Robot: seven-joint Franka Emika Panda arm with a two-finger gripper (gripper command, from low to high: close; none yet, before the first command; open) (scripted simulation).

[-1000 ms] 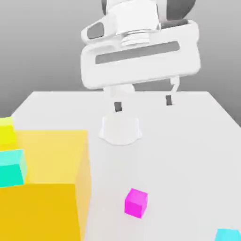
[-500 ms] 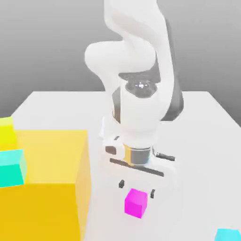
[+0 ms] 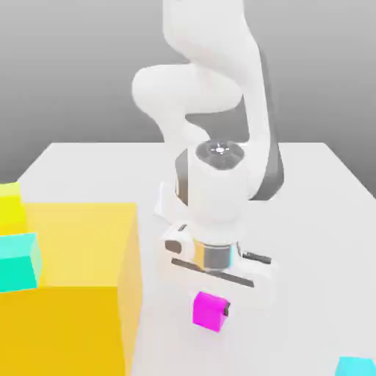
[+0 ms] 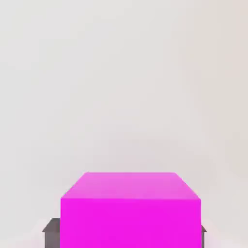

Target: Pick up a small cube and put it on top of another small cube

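Status of task: the pick-up stage was in hand and the stacking was not yet done. The pincer (image 3: 208,308) was pinching the small magenta cube (image 3: 208,309), with a dark fingertip (image 3: 225,311) visible against the cube's side on the exterior view's right. In the hand view the cube (image 4: 131,210) sat squarely between the two dark pads (image 4: 51,230), which pressed its opposite faces. The cube appeared to rest on the white counter (image 3: 308,213) or very close to it; a lift could not be confirmed.

Remaining work, by my judgement: raise the cube, carry it to the small cyan cube (image 3: 357,366), and set it on top. That target lay well apart from the pincer, towards the exterior view's right and nearer the camera.

Pose: the arm (image 3: 213,95) was folded steeply forward and down, the wrist directly above the cube and the pincer pointing straight at the counter. The large orange-yellow block (image 3: 73,286) stood beside the pincer on the exterior view's left, not touching it.
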